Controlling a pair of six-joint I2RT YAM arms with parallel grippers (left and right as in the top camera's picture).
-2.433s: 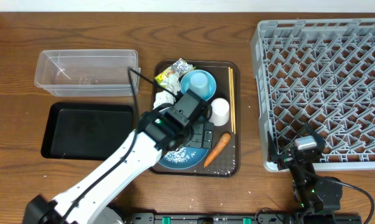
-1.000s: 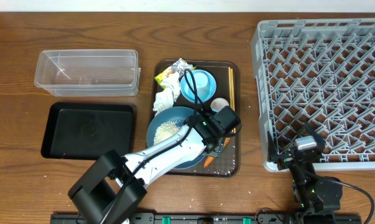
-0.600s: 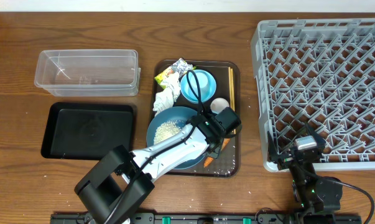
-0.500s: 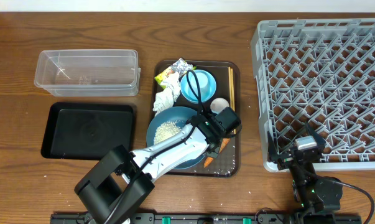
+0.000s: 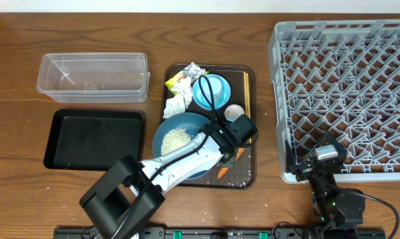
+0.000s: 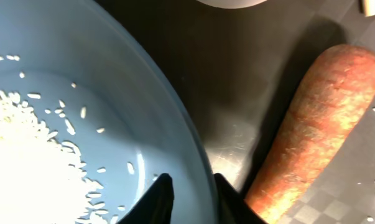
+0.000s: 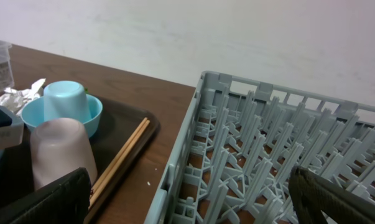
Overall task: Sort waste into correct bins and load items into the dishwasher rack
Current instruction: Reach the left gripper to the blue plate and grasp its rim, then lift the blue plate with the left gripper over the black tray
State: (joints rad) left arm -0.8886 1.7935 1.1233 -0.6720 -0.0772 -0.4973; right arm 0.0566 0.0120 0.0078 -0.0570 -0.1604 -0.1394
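Note:
The dark blue plate (image 5: 176,143) with white rice (image 5: 175,139) lies on the brown tray. My left gripper (image 6: 190,190) is shut on its right rim (image 6: 193,149), one finger inside and one outside. The orange carrot (image 6: 318,124) lies just right of the rim, partly hidden under the arm in the overhead view. The tissue (image 5: 175,104), wrapper (image 5: 183,76), light blue bowl (image 5: 201,99) holding the light blue cup (image 5: 215,86), white cup (image 5: 234,111) and chopsticks (image 5: 247,93) share the tray. My right gripper (image 7: 190,199) hangs open at the grey rack's (image 5: 345,86) near left corner.
A clear tub (image 5: 93,76) stands at the back left, with a black tray (image 5: 93,139) in front of it. The brown serving tray (image 5: 243,176) sits between them and the rack. Bare wood table lies along the front edge.
My left gripper's fingers have closed onto the plate's rim. The plate has shifted a little to the left on the tray. The right arm has not moved.

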